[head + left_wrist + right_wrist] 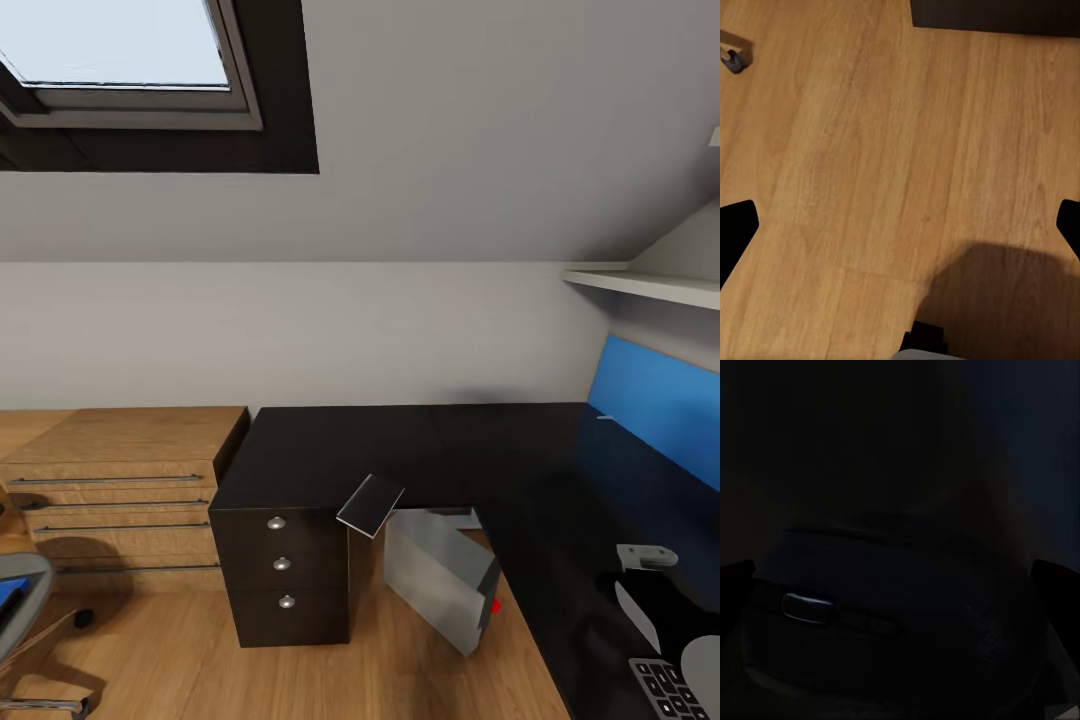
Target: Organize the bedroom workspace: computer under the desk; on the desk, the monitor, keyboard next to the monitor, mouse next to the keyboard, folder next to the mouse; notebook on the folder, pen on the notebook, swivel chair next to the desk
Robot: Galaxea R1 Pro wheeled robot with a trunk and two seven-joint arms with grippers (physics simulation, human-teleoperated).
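- Right wrist view, lower half of the frame: the mouse [892,622] sits close under the camera on the dark counter, its scroll wheel [806,608] catching a little light. The right arm's jaws are apart, one dark tip at each side edge; I cannot tell whether they touch it.
- My judgement is that the mouse is light and rigid with a smooth, rounded shell that could squirt out of a pinch. It is best gripped low across its two flanks near the middle, with gentle pressure.
- Left wrist view: the left arm's jaws are spread wide over bare oak floor [870,150], with nothing between them.
- Head view, lower right corner: the keyboard [665,690] lies on the black L-shaped counter [400,450].
- Lower left edge: the swivel chair [22,580] carries a sliver of the blue folder [8,597].
- Centre: the computer [440,580] is tilted under the counter.
- Farther left: an oak dresser [120,470] stands against the wall.
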